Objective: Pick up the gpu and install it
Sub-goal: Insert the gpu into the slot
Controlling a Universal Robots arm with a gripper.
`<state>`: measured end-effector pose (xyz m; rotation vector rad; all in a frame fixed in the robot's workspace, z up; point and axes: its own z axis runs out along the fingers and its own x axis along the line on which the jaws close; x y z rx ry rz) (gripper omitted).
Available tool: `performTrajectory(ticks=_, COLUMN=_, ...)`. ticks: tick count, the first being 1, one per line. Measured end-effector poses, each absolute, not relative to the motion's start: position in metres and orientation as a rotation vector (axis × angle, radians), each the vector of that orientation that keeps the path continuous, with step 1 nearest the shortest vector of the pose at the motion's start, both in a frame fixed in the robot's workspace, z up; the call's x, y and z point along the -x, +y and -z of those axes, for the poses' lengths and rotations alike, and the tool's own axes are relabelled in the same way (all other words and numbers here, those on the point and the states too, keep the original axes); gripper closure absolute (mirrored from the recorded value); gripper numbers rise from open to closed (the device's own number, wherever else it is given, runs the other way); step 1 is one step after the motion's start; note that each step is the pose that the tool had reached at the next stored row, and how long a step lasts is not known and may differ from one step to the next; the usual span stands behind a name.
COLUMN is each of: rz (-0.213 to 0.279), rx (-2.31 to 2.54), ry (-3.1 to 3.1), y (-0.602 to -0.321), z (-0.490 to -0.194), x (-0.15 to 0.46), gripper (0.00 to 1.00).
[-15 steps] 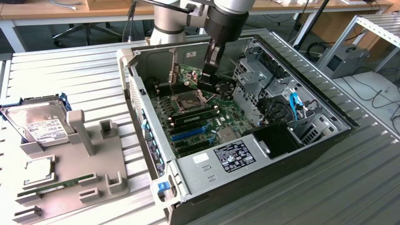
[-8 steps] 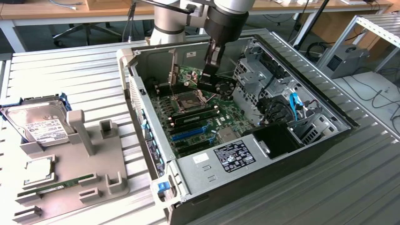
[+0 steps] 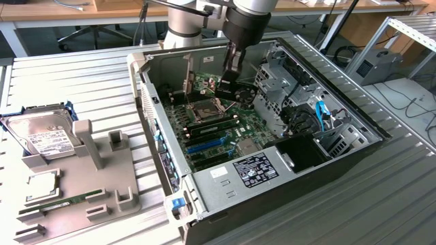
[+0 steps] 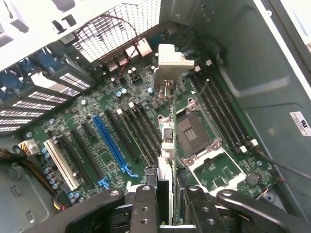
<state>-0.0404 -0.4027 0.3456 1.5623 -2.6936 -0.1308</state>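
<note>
The pick-up is done. The hand (image 4: pixel 167 196) has its fingers partly closed, clamped on both faces of the gpu (image 4: pixel 168 145), and carries it inside the open case (image 3: pixel 299 204). The install is what is left.

The gpu hangs above the board (image 4: pixel 87 121), not seated. It is off to one side of the blue slot (image 4: pixel 111 141), on the side towards the CPU socket (image 4: pixel 192 133). Its lower edge sits in no slot that I can see (how high it hangs above the blue slot, the pictures do not settle).

In the wrist view the gpu is seen edge-on: a thin, flat, dark card with small parts along its narrow edge. A pale metal bracket (image 4: pixel 173 60), bent at a right angle, caps the end farthest from the hand. The card looks upright and, by my judgement, is turned about 30 degrees away from the line of the blue slot.

Well apart from the blue slot, outside the case, a grey holder (image 3: pixel 75 189) on the bench (image 3: pixel 381 194) carries a drive (image 3: pixel 44 135) and a RAM stick (image 3: pixel 65 200).
</note>
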Motion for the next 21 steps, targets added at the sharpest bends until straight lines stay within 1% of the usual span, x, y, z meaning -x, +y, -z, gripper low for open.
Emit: performTrajectory(ticks=21, rz=0.128, rx=-1.736, ry=-2.578, y=-0.4025, z=-0.3456, x=0.0404, gripper=0.74)
